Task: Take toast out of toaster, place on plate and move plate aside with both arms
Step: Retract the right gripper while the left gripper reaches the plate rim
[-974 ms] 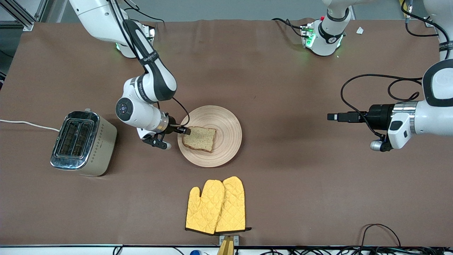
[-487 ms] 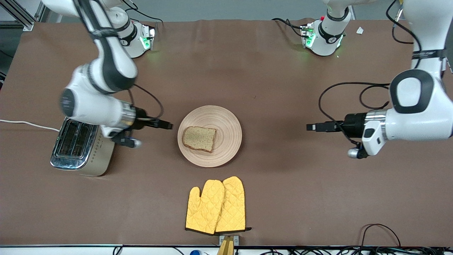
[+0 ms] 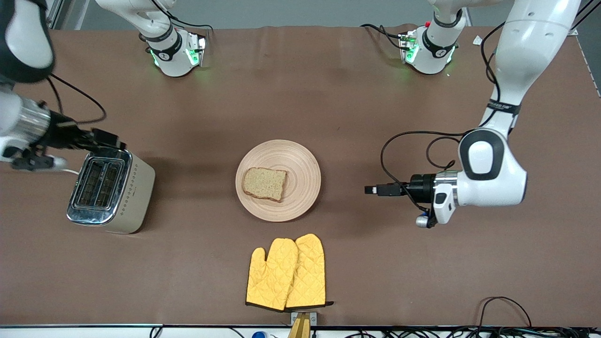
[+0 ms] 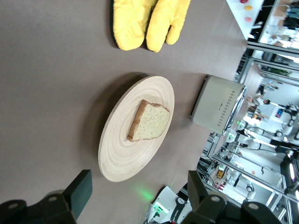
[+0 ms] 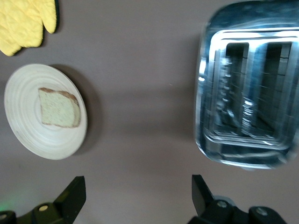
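Toast, light brown with darker crust, is lying flat on the round pale wooden plate, sitting mid-table, nothing gripping either.

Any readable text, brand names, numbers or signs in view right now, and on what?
None reads.
Left arm: a black band carries white lettering, too small to read.
Toaster: a dotted diamond pattern and a small line of lettering on its side, too small to read.
Toast, plate and oven mitts: no markings.

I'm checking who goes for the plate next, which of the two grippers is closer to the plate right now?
The left gripper: it hangs over bare table beside the plate, pointing at it. The right gripper is up over the toaster, away from the plate.
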Robot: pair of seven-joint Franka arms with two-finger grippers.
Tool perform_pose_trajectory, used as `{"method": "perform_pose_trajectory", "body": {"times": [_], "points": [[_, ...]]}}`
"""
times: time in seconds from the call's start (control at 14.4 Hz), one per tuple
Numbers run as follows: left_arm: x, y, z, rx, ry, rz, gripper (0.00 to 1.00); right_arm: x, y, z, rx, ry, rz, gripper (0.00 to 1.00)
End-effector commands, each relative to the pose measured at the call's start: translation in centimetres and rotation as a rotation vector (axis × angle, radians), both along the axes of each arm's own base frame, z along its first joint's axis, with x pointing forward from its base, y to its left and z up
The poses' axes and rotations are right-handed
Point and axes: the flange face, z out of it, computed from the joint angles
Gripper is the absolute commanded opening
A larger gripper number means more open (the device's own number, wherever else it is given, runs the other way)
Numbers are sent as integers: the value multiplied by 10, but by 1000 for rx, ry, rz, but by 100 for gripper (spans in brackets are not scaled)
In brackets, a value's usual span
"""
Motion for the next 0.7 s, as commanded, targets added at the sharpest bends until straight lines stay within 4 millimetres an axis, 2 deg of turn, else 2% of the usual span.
{"method": "perform_pose_trajectory", "body": {"times": [0.0, 0.14, 0.21, 0.28, 0.35, 0.49, 0.56, 0.63], "points": [[-2, -1, -32, -63, -99, -28, 87, -9, -7, 74, -186, -20, 54, 100], [-5, 1, -54, -87, -160, -68, 86, -14, 3, 100, -271, -24, 87, 100], [-8, -2, -59, -98, -170, -73, 86, -12, 3, 109, -301, -42, 92, 100], [-10, -4, -67, -113, -179, -72, 84, -11, -1, 125, -365, -71, 83, 100], [-15, -13, -74, -131, -204, -91, 81, -11, -3, 133, -377, -88, 74, 100], [-22, -25, -97, -172, -259, -86, 80, -10, 0, 132, -370, -92, 78, 100], [-27, -33, -108, -201, -288, -85, 79, -7, 10, 128, -325, -98, 88, 100], [-30, -39, -117, -221, -301, -83, 78, -7, 11, 125, -254, -94, 71, 100]]}}
